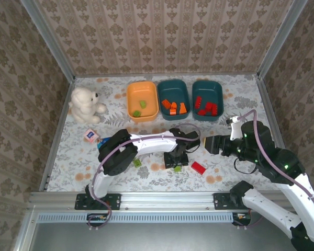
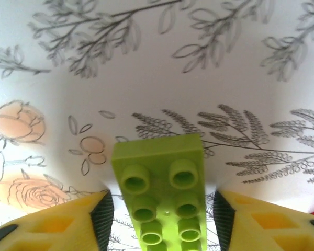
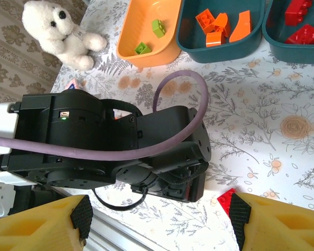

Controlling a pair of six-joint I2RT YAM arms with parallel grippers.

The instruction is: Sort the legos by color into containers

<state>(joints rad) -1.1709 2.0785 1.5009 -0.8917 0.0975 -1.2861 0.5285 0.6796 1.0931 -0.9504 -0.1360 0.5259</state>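
Left jaws: open, lowered astride a lime green lego. I see a sliver of desk between each black pad and the brick's sides, so there is no grip on it. The brick is a glossy two-by-several block, hollow round studs up, lying flat in front of the trays and near the desk's near edge. Right jaws: wide open and holding nothing. Their yellow fingers with ribbed dark pads hang above the left arm, whose matte black housing and looping purple cable block much of my sight of the desk below. Just beside that arm a red lego lies on the desk, to the right of the green one. A second green lego sits to the left, by the arm's elbow. At the far side three shallow, round-cornered plastic trays stand in a row. The orange tray holds two green bricks, the middle teal tray orange bricks, and the right teal tray red ones. A fluffy white teddy bear sits left of the trays, with a small blue-and-pink block in front of it. The desk surface is white with printed grey fronds and peach flowers.
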